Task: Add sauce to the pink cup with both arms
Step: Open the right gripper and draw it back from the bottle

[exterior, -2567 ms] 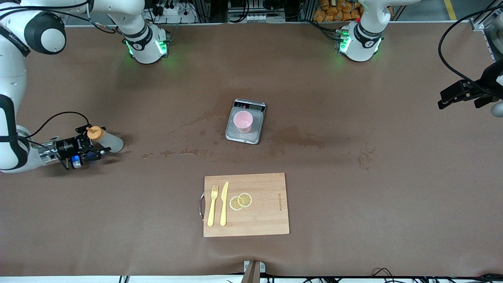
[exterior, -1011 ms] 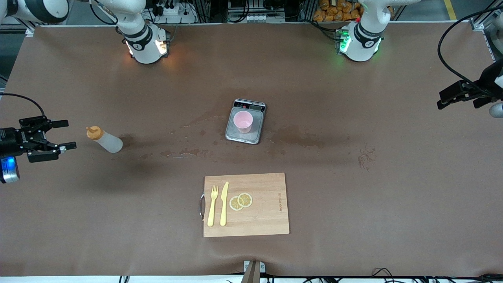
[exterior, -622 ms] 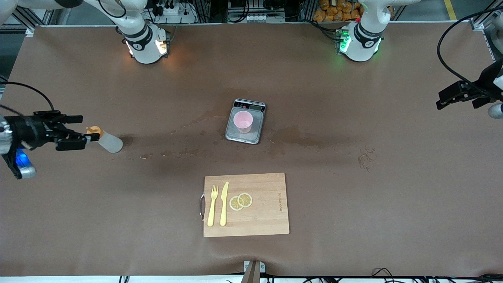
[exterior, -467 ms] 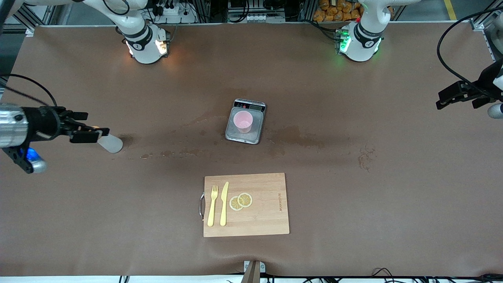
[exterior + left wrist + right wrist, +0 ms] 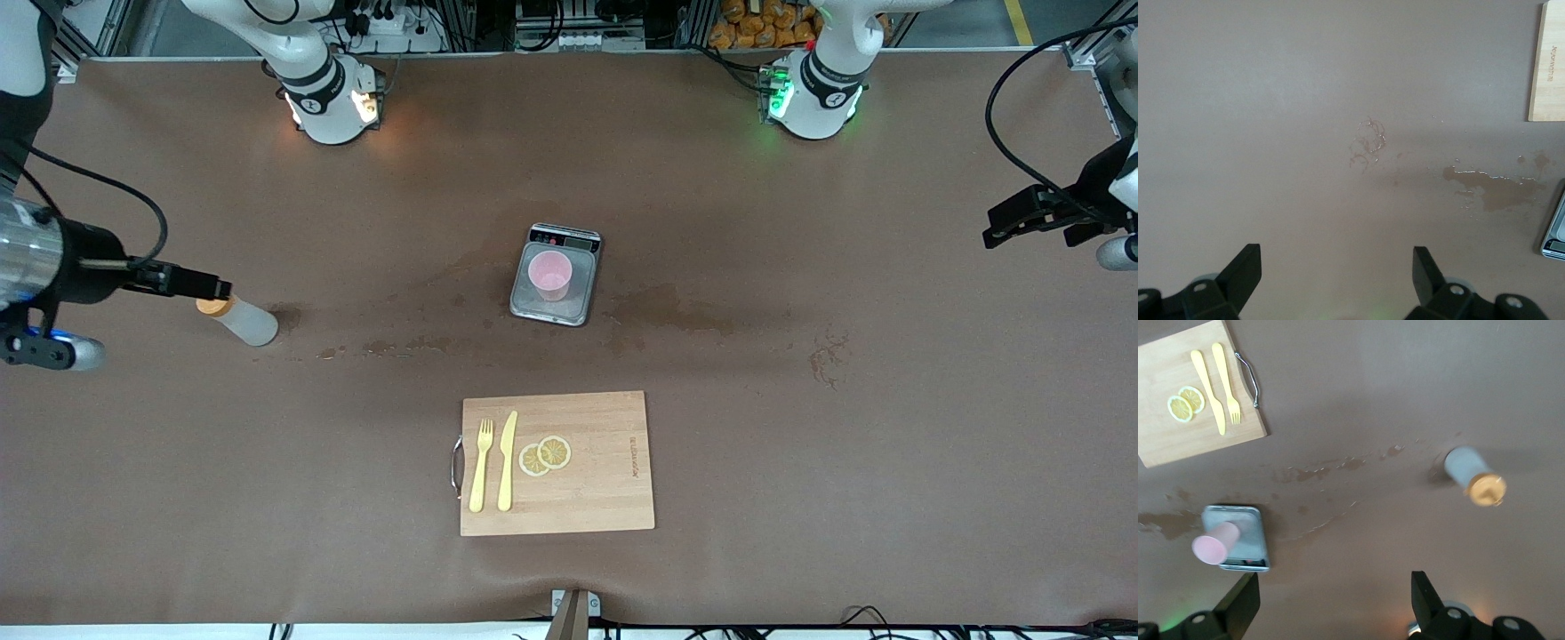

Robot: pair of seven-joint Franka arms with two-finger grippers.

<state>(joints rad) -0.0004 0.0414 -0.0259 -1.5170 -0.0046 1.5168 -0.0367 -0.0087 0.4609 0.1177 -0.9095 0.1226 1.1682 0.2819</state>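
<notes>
The sauce bottle point(image 5: 240, 321), whitish with an orange cap, stands on the table toward the right arm's end; it also shows in the right wrist view point(image 5: 1467, 472). My right gripper point(image 5: 188, 284) hangs open and empty in the air high above the bottle, apart from it point(image 5: 1335, 590). The pink cup point(image 5: 549, 274) stands on the grey scale point(image 5: 582, 302) at mid-table and shows in the right wrist view point(image 5: 1213, 543). My left gripper point(image 5: 1009, 227) waits open and empty high over the left arm's end of the table point(image 5: 1336, 259).
A wooden cutting board point(image 5: 596, 480) with a yellow fork point(image 5: 481, 465), a knife point(image 5: 508, 460) and lemon slices point(image 5: 544, 455) lies nearer the front camera than the scale. Wet stains point(image 5: 676, 311) mark the table beside the scale.
My right gripper drew away from the bottle and up, and is now high above it, turned. The bottle stays standing. The right arm's base light went from green to orange.
</notes>
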